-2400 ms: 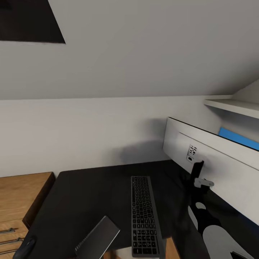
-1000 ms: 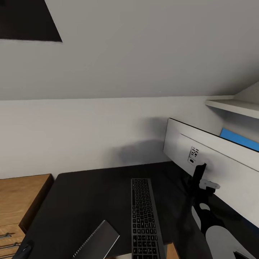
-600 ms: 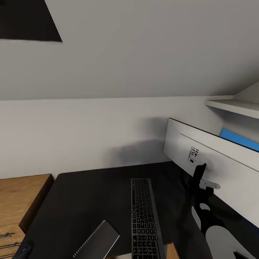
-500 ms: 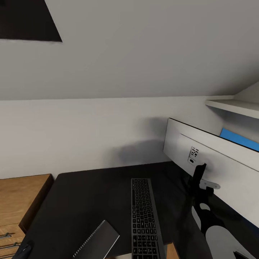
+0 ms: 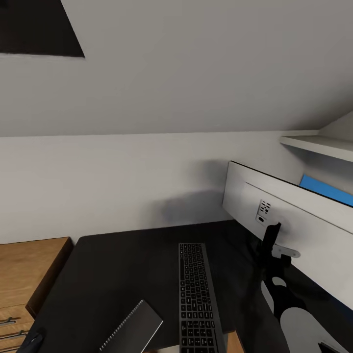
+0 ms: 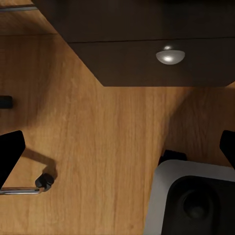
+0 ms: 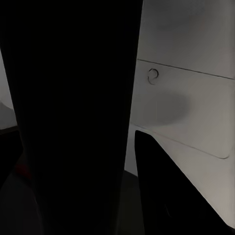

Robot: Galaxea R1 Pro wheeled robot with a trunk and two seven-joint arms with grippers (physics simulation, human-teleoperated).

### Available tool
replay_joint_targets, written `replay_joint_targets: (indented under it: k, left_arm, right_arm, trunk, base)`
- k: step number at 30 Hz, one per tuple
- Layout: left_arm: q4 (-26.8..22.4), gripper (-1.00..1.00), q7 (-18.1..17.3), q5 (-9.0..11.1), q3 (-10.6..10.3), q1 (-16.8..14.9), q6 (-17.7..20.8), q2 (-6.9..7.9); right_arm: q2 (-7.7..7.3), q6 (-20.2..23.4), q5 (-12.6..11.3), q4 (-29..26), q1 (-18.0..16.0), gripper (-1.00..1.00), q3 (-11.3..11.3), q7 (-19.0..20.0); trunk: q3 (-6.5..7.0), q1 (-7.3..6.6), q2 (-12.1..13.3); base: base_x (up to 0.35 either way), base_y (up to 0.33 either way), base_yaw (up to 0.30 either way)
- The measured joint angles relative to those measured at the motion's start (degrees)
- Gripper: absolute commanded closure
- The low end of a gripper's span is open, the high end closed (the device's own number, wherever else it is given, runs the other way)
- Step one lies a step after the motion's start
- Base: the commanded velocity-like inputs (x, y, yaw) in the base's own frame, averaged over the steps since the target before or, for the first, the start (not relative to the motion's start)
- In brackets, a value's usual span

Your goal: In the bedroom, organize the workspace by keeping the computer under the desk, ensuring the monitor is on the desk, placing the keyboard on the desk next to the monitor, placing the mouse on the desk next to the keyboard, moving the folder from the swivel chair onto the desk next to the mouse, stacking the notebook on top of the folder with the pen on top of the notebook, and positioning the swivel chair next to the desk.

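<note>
The left jaws stand wide open with nothing between them, their black fingertips far apart. They hang low and point down at the wooden floor. Ahead of them is a dark drawer of the desk with its silver knob. To one side is a chrome leg and caster of the swivel chair, and the robot's own grey base lies close beneath.

The right jaws are pressed up against the monitor. A dark upright shape, probably the black stand, crowds their camera, with the pale back panel just beyond. I cannot tell whether they grip it.

Outward from there, the keyboard lies on the surface beside the stand. The notebook is farther off on the same side, at the near edge. A wooden chest stands past the surface's end.

Over the last second nothing has moved. Before that the whole view shifted slightly, which is the camera's doing. The arm looks settled at the stand, so I judge the monitor step to be at its end or paused. The monitor and keyboard are already on the surface, while the folder, pen and chair placement are still to do.
</note>
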Motion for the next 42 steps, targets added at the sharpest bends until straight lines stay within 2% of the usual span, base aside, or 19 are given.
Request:
replay_joint_targets:
  k: [8,12,42]
  left_arm:
    - [0.0,-1.00,0.0,0.0,0.0,0.0,0.0,0.01]
    - [0.0,-1.00,0.0,0.0,0.0,0.0,0.0,0.01]
    - [0.0,-1.00,-0.1,0.0,0.0,0.0,0.0,0.07]
  right_arm:
    - [-0.04,-0.2,-0.7,0.0,0.0,1.00,0.1,0.1]
    - [0.00,0.0,0.0,0.0,0.0,1.00,0.0,0.2]
    - [-0.02,-0.1,-0.3,0.0,0.0,1.00,0.1,0.2]
  trunk:
    - [0.00,0.00,0.0]
    - [0.00,0.01,0.0]
    - [0.00,0.02,0.0]
  base:
    - [-0.004,0.000,0.000]
    - [-0.084,0.000,0.000]
    - [-0.135,0.000,0.000]
